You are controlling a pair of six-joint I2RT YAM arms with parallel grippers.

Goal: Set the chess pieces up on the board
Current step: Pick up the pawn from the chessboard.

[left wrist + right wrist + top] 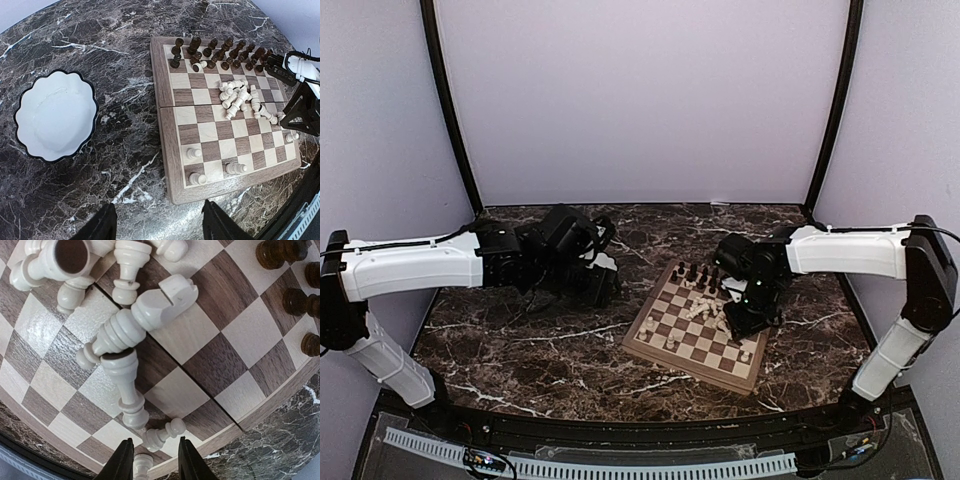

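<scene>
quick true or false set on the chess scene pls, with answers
1. The white bowl has nothing in it. True.
2. The dark pieces lie in a heap in the middle of the board. False: they stand along its far edge. The heap is made of pale pieces.
3. The left gripper holds a pale piece. False: it is open and empty, over the bare table beside the board.
4. The right gripper is over the board. True.
5. A few pale pieces stand upright near the board's near edge. True.
</scene>
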